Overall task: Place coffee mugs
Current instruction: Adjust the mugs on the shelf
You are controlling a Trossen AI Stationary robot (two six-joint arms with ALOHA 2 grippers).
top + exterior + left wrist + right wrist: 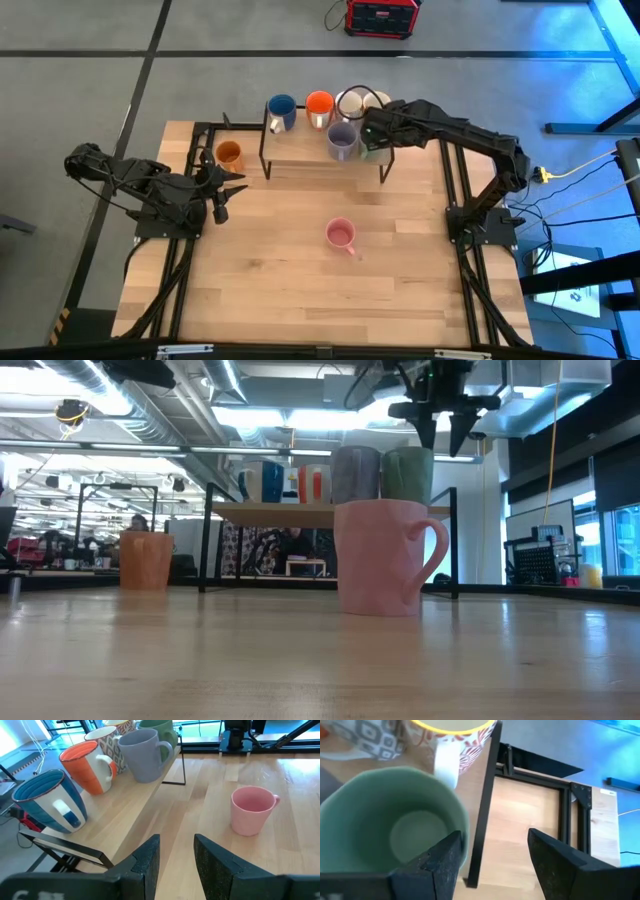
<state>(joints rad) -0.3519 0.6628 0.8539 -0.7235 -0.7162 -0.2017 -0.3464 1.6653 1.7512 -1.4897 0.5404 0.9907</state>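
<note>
While open, right hand [492,852] above green mug [385,830]

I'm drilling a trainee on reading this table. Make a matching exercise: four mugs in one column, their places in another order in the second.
Mugs:
1. pink mug
2. amber mug
3. blue mug
4. green mug

Places:
A. on the shelf, at its left end
B. on the table, left of the shelf
C. on the shelf, under the right gripper
D. alone mid-table

Pairs: 1-D, 2-B, 3-A, 4-C
</note>
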